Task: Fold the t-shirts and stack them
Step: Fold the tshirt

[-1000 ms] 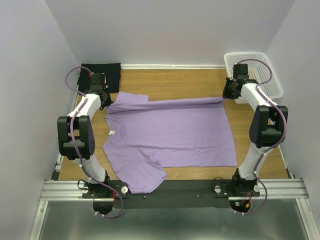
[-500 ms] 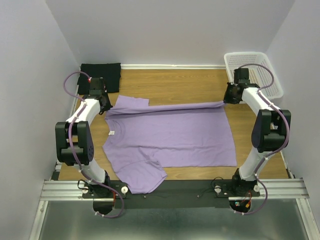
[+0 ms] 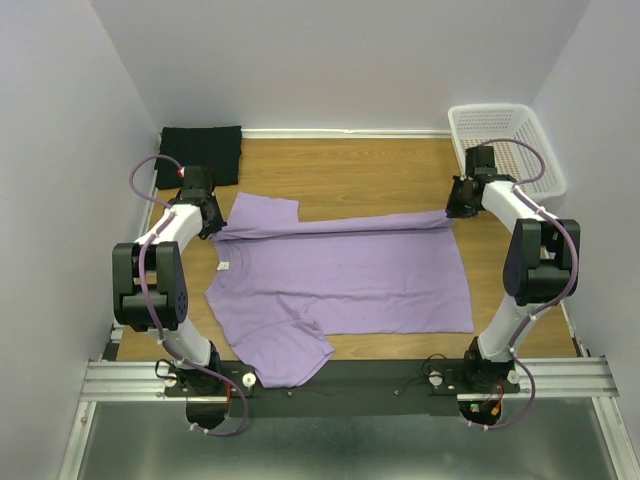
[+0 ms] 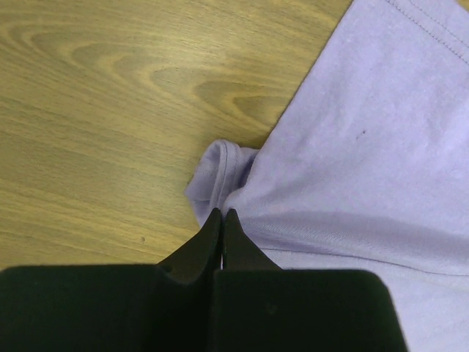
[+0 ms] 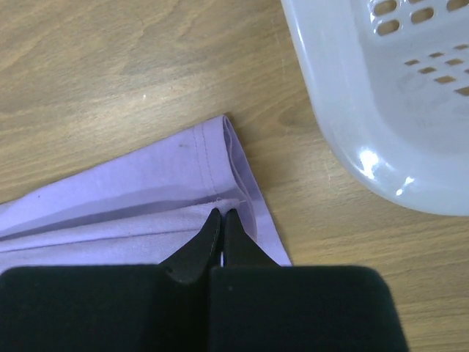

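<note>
The lavender t-shirt [image 3: 340, 270] lies spread on the wooden table [image 3: 350, 165], its far edge doubled over into a narrow band. My left gripper [image 3: 207, 216] is shut on the fold's left end near the sleeve; in the left wrist view its fingertips [image 4: 221, 213] pinch a bunched bit of the lavender cloth [image 4: 366, 147]. My right gripper [image 3: 456, 205] is shut on the fold's right corner; in the right wrist view its tips [image 5: 221, 213] clamp the hemmed lavender edge [image 5: 132, 191]. The black t-shirt [image 3: 201, 150] lies folded in the far left corner.
A white perforated basket [image 3: 505, 140] stands at the far right, just behind my right gripper, its wall [image 5: 344, 110] close in the right wrist view. Walls close the table on the left, right and far sides. The near sleeve [image 3: 285, 355] hangs over the front rail.
Both grippers have drawn toward the near side with the shirt's far edge, so the folded band now lies lower over the shirt body. Both stay shut.
</note>
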Available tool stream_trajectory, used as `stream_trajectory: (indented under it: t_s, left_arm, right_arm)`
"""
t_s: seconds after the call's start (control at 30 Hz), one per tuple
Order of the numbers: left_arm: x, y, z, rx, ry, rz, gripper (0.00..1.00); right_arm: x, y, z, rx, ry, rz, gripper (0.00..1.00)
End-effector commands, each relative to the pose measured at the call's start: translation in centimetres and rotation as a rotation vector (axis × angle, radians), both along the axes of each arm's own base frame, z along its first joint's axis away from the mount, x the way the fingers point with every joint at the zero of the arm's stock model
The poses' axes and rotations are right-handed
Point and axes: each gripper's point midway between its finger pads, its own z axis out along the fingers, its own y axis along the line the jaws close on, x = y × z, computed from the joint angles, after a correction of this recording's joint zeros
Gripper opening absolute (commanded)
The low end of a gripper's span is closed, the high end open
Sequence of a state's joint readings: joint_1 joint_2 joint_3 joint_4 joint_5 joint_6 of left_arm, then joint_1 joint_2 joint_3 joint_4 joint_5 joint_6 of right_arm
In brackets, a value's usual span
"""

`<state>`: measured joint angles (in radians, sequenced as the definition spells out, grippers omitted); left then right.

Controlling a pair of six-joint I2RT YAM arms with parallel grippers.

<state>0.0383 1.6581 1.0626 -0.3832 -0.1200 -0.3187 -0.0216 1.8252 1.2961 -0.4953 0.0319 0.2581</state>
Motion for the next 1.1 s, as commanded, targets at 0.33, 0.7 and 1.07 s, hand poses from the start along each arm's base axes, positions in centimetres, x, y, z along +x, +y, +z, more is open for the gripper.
stream_trajectory:
  t_s: [0.33,0.7,1.07]
  left_arm:
    - [-0.1,1.7,-1.6,0.056,0.003,0.049,0.00]
    - [-1.1,1.2,-2.8,0.041,0.033,0.061,0.00]
    - [-1.3,1.6,-1.4,0.052,0.004,0.094,0.00]
  right_arm:
    - [-1.9,-1.7,-3.0,-0.041,0.071,-0.061,0.00]
    - [-2.3,-1.7,-4.0,-0.042,0.086,-0.074,0.01]
    - [-2.3,-1.9,-3.6,-0.050,0.069,-0.086,0.01]
